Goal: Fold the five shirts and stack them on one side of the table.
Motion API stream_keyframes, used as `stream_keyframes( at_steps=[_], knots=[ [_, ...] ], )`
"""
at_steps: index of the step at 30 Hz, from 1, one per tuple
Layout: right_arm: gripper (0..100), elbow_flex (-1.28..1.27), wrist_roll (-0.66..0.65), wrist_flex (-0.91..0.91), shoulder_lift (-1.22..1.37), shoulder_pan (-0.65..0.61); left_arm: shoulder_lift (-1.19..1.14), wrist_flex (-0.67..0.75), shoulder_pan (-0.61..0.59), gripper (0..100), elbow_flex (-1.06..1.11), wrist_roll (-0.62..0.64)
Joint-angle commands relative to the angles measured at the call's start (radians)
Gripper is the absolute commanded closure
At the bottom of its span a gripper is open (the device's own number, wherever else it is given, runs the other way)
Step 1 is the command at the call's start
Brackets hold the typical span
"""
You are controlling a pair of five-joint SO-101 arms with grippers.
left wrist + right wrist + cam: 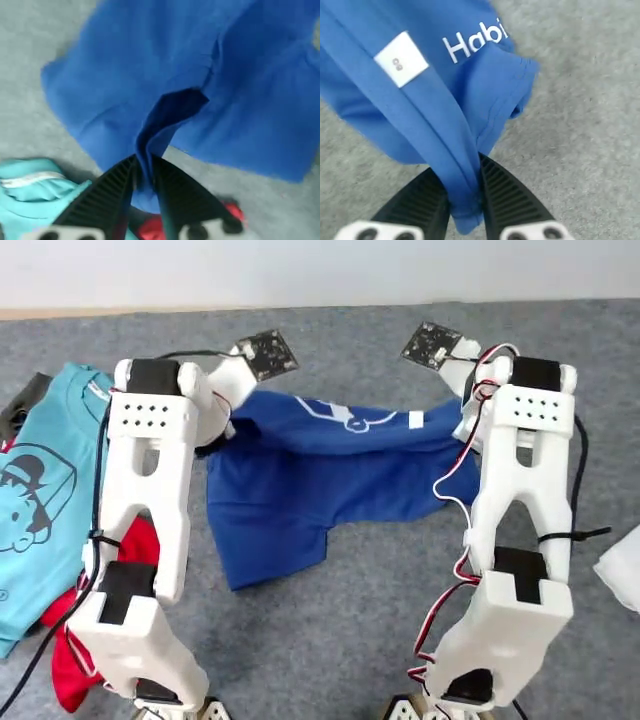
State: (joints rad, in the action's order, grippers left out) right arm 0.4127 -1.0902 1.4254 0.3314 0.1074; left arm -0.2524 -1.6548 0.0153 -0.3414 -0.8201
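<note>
Right now we have the blue shirt (330,475) gripped at both ends. The left jaws are closed tight on a narrow tuck of its cloth, and the right jaws are likewise shut on a doubled edge close to the white label (400,62). The shirt sits mid-surface between the left arm (150,500) and the right arm (520,500). It is rumpled, and one sleeve trails toward the arms' bases.

We judge the main risk to be slippage. Each hold is only a thin pinch of soft fabric, so a firm pull could let one end slide out and collapse the fold. If the arms travel unevenly, the fold would come out skewed. The loose wires (455,495) on the right arm hang close to the cloth and might snag it. The teal shirt (40,500) and red shirt (70,665) lie just beside the left arm, so a dragged hem could catch and disturb them.

The surface (360,640) is grey and carpet-like. A white cloth (625,565) lies at its right edge, and a dark item (20,405) at the far left is something we cannot identify. Behind, a pale wall (300,270) meets the surface along a light wooden strip.
</note>
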Motion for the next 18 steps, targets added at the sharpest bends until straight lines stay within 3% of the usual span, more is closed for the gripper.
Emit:
stream_keyframes(
  at_steps=[1, 18],
  knots=[
    [98.7, 0.048, -0.009, 0.008, 0.021, -0.005, 0.057, -0.072, 0.011, 100, -0.025, -0.006],
    [98.7, 0.049, -0.005, 0.067, 0.07, 0.018, 0.066, -0.098, 0.075, 100, 0.28, -0.135]
  ],
)
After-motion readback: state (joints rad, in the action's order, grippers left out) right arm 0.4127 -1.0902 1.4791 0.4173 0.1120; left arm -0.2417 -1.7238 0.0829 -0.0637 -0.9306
